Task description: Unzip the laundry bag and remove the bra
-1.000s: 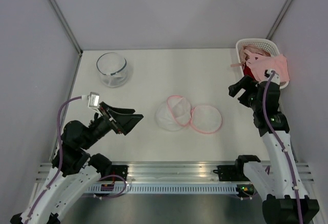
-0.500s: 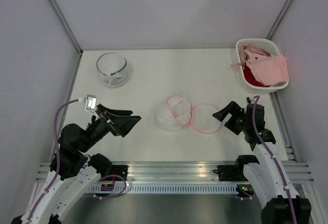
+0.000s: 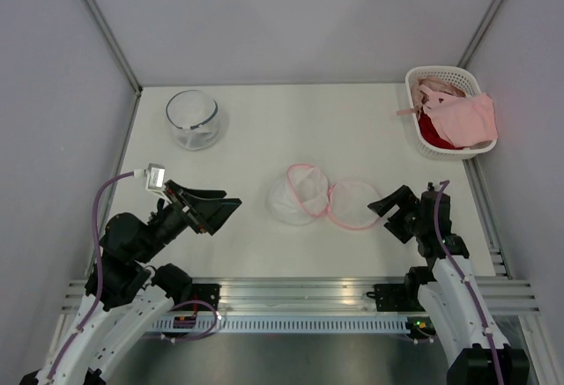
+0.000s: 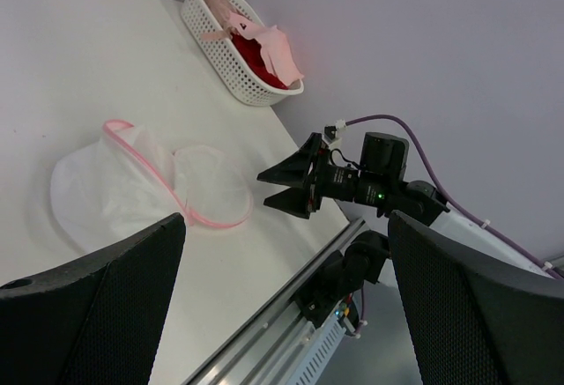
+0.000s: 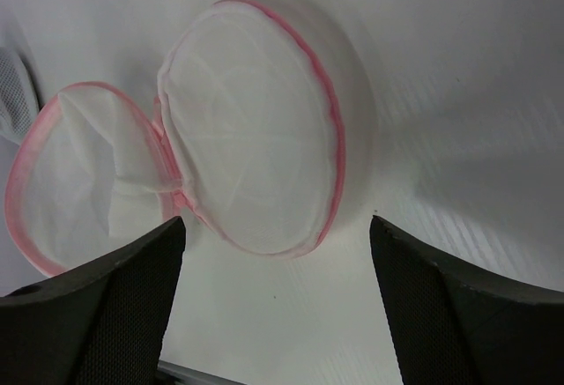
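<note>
Lying open in the middle of the table (image 3: 264,121), the bag (image 3: 322,196) is showing you both mesh halves side by side (pink rims meeting at the hinge). The bra (image 3: 463,119) is draping over the rim of the basket (image 3: 438,75) in the far right corner, beside a red garment (image 3: 429,129). The left gripper (image 3: 227,215) is hovering left of the bag, jaws spread wide, gripping nothing. The right gripper (image 3: 381,216) is hovering just right of the bag, jaws likewise apart and empty; its wrist view is framing the bag between the fingers (image 5: 88,306).
</note>
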Robot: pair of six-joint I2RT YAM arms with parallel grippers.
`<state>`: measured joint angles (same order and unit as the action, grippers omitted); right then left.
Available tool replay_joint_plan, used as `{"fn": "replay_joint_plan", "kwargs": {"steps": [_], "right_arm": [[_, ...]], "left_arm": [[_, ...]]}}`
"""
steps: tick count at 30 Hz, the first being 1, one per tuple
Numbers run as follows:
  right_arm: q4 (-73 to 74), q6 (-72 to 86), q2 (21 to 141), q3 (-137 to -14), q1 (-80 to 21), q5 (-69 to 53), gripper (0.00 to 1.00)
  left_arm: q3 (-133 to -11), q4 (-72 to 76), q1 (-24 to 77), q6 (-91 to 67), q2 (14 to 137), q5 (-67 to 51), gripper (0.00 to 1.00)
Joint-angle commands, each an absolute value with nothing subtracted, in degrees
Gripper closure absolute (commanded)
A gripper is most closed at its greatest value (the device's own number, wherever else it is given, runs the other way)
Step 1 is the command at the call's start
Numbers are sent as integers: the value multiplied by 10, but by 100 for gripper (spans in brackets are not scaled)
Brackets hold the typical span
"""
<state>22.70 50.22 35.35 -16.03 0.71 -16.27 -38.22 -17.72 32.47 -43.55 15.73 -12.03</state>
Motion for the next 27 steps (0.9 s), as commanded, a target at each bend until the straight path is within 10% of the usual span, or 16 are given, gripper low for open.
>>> {"fn": "replay_joint_plan", "kwargs": {"steps": [1,12,19,27], "right_arm": [[186,516,379,-146,8,-141,12],[72,509,497,-110,15,-159,36],[33,510,500,-104,18,-184,100],[32,478,454,-176,18,-189,99]], "left_arm": [[-402,-181,323,-417,161,-106,0],[-406,-207,323,-415,123,-73,0],[-400,-211,323,-421,115,-76,0],[-382,-213,323,-435,98,-80,0]]}}
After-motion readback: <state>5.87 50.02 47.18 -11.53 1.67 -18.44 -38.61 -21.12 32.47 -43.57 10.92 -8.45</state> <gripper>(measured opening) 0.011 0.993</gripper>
